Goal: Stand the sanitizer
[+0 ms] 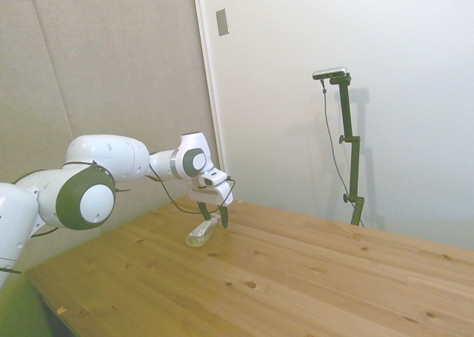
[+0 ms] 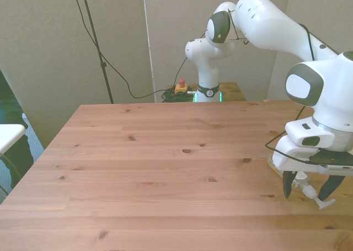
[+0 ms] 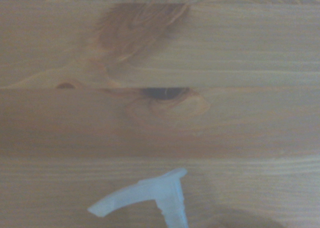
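Note:
The sanitizer point(image 1: 198, 235) lies on its side on the wooden table point(image 1: 296, 270), a small clear bottle of pale yellowish liquid. In the front view its white pump nozzle point(image 2: 319, 202) pokes out toward the table's front edge, while the hand hides most of the body. My gripper point(image 1: 215, 218) hangs just above the bottle's pump end, open. In the front view the gripper point(image 2: 307, 188) has one dark finger on either side of the bottle's neck, neither closed on it. The wrist view shows the blurred white nozzle point(image 3: 150, 195) over wood grain.
The bottle lies near the table's corner at the front view's right, close to both edges. Beyond the table's far edge, a small yellow box with a red button point(image 2: 180, 87) sits among dark cables.

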Robot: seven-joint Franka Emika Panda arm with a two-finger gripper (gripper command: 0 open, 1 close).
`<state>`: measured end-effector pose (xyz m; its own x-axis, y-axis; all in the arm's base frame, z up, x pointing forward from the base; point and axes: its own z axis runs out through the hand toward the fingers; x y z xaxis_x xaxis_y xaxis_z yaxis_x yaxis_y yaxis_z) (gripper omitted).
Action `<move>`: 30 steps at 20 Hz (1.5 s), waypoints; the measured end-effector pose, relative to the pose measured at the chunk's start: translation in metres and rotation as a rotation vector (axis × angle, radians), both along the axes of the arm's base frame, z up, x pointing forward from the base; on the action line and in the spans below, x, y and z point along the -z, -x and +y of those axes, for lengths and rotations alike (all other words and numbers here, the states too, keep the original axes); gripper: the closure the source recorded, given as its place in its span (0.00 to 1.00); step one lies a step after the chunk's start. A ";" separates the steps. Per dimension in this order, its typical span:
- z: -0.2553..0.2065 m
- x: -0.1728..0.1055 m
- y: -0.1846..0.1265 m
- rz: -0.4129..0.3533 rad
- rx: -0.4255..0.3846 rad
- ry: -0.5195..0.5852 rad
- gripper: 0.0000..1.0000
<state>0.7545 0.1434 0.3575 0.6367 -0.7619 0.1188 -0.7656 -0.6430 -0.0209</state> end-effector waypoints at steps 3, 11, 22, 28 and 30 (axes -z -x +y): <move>-0.002 0.000 0.002 0.027 0.006 -0.006 1.00; -0.022 0.001 0.001 0.060 0.014 -0.024 1.00; -0.047 -0.021 -0.009 -0.033 0.057 -0.021 1.00; -0.078 -0.071 -0.013 -0.238 0.150 -0.020 1.00; -0.083 -0.079 -0.009 -0.312 0.177 0.009 1.00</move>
<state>0.7630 0.0603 0.4367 0.4267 -0.8554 0.2936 -0.8228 -0.5020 -0.2666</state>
